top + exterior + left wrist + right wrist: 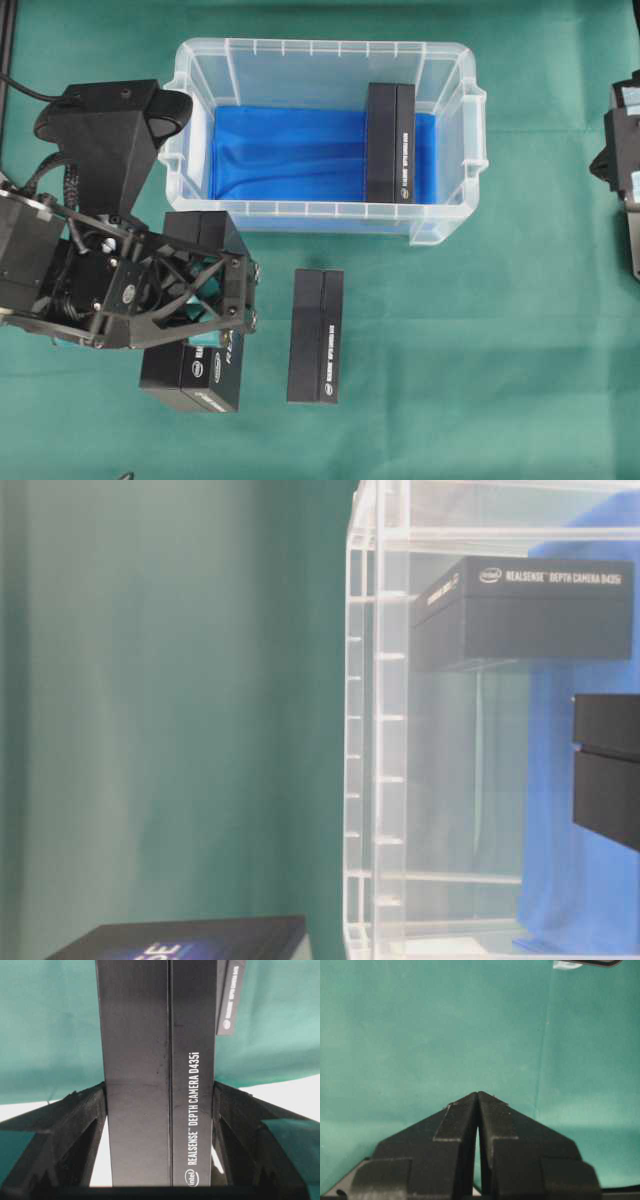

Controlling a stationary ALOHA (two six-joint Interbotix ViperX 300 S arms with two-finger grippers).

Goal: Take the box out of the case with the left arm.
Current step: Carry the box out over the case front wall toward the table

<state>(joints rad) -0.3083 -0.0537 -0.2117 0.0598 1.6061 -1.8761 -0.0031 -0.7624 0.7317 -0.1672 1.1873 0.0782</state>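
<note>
The left arm reaches in beside the case's left end, its pincer pointing down, fingers clamped on a black RealSense box. The right pincer, far right of the case, has its fingertips pressed together.

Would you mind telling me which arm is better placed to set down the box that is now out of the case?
The left. Its gripper is clamped on the box, over the green cloth outside the case. The right gripper is shut, empty, at the far edge.
</note>
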